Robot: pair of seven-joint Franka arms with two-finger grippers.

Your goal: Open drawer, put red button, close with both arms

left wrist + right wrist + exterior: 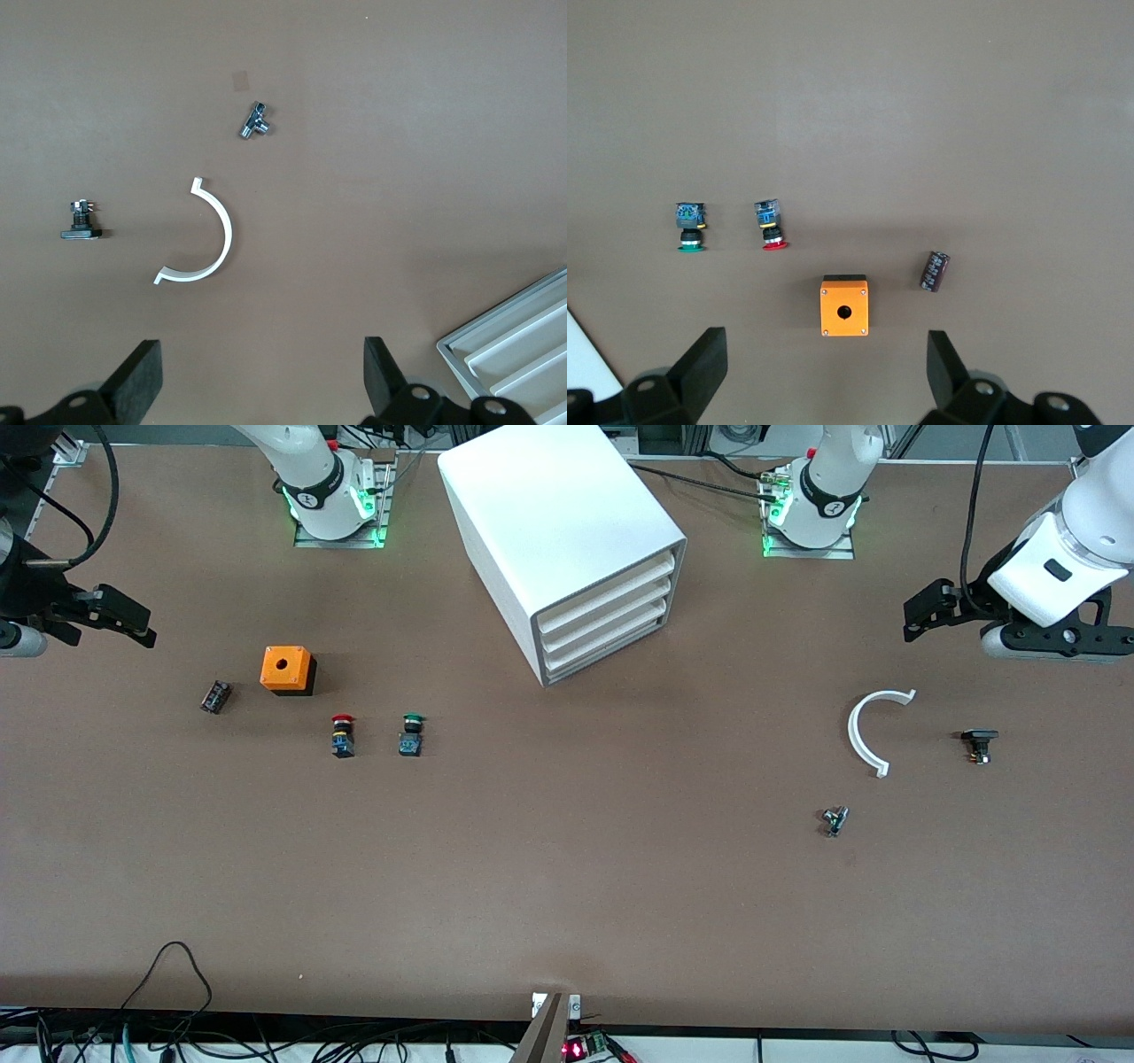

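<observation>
Both grippers wide, holding nothing: left gripper (257,385), right gripper (824,381) over bare table. You've got red button (343,735) beside the green-capped switch (411,734), drawers (611,622) shut.

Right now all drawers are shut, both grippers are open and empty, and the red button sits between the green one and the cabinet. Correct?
Not quite. The front view shows the green button between the red button and the cabinet. The rest holds: drawers shut, left gripper and right gripper open and empty.
</observation>
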